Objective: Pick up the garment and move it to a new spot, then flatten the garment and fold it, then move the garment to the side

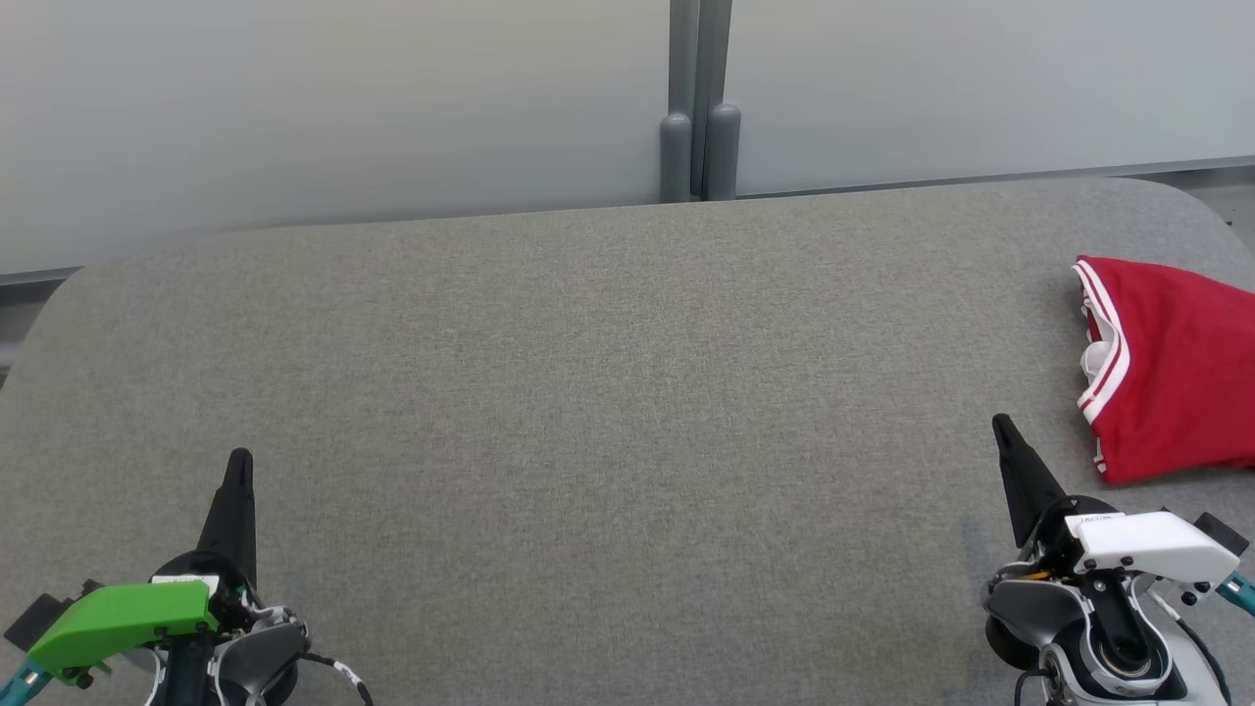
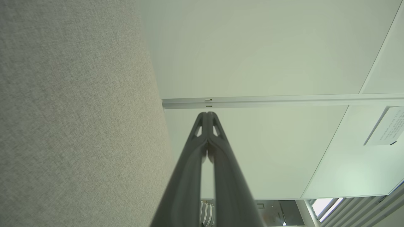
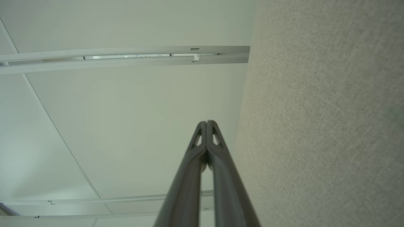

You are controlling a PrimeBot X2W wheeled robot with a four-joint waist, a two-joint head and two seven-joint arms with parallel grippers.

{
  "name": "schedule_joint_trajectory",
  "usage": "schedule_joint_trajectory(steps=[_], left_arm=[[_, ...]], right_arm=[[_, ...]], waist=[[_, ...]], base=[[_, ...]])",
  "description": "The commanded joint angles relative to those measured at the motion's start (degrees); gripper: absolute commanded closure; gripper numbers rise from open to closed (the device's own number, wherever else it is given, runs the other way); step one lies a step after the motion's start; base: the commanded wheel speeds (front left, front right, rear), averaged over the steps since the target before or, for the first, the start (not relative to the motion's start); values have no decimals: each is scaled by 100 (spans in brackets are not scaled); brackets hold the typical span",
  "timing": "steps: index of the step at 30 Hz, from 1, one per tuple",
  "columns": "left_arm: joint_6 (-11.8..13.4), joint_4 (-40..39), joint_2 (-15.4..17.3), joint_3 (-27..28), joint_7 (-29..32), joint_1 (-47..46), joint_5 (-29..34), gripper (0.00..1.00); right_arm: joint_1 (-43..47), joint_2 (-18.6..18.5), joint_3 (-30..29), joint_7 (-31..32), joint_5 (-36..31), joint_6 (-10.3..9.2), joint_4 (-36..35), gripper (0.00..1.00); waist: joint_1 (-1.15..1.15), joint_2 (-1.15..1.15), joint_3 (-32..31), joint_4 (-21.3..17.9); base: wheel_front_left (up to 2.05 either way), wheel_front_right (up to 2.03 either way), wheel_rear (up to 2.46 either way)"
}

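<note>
Garment (image 1: 1177, 363): a red cloth piece folded into a compact slab. It lies on the grey fabric-covered table (image 1: 588, 392) at its far right side, and the picture's right edge cuts it off. Two white stripes run along the red band on its left edge, and a bit of white lining shows in the opening there. Its top surface looks smooth, with few creases.

A white notice (image 2: 386, 126) hangs on the pale wall panel in the left wrist view, but its print is too small to read.

The left gripper (image 1: 239, 461) sits at the lower left under a green cover (image 1: 118, 623), with its two dark fingers pressed together and nothing between them. The left wrist view shows the same closed tips (image 2: 207, 114).

The right gripper (image 1: 1002, 424), under a white cover (image 1: 1152, 544), is also closed and empty, as its wrist view confirms (image 3: 206, 122). It sits near the garment's lower left corner, and its fingers are apart from the cloth.
</note>
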Motion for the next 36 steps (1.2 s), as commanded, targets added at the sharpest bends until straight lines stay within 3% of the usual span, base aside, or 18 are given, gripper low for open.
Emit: schedule_joint_trajectory(steps=[1, 36], left_arm=[[-20, -21, 4, 14, 18, -74, 9, 100], [-20, -23, 4, 11, 16, -73, 8, 100]], right_arm=[[-56, -30, 9, 7, 39, 4, 14, 100], [-56, -31, 10, 6, 40, 4, 13, 100]], waist=[[0, 44, 0, 0], [0, 44, 0, 0]], base=[[0, 0, 0], [0, 0, 0]])
